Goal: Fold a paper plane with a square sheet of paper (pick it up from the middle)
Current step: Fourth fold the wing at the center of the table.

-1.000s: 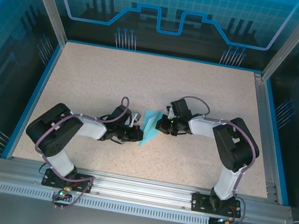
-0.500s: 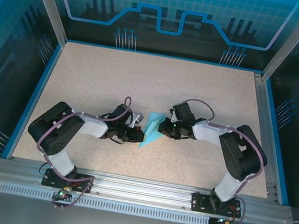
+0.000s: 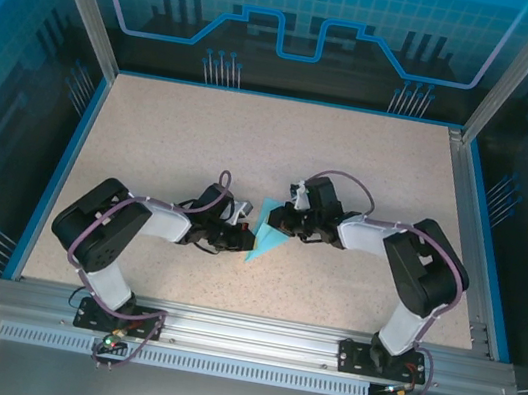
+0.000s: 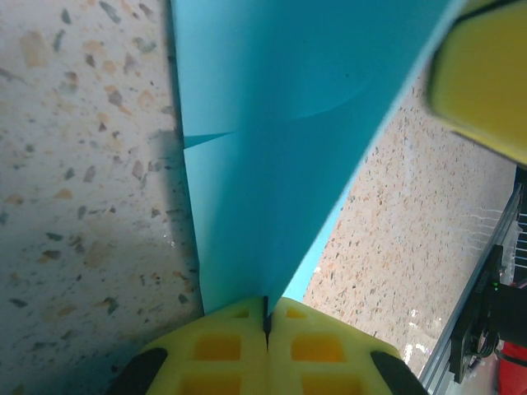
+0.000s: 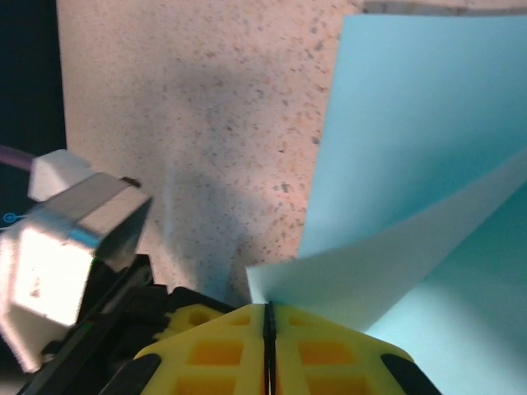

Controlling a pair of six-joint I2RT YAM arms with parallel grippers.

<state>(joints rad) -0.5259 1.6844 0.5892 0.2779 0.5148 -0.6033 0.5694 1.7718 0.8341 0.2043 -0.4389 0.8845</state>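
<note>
The light-blue sheet of paper [image 3: 265,240] lies at the table's middle, folded into a narrow pointed wedge with a centre crease. My left gripper [image 3: 239,241] is at its left end. In the left wrist view the yellow fingers [image 4: 206,354] are shut on the paper [image 4: 272,164] at its crease, and the gripper [image 4: 265,317] holds it just above the table. My right gripper [image 3: 273,224] comes in from the right over the paper. In the right wrist view that gripper [image 5: 268,313] is shut on the corner of a raised flap of the paper [image 5: 412,164].
The speckled table [image 3: 351,161] has a blue rim and an aluminium rail [image 3: 240,341] along the near edge. The two wrists are close together: a right fingertip [image 4: 486,74] shows in the left wrist view, and the left wrist's housing [image 5: 66,247] in the right wrist view.
My right gripper has moved a little left over the paper and turned, and covers more of it. The left arm has hardly moved.
</note>
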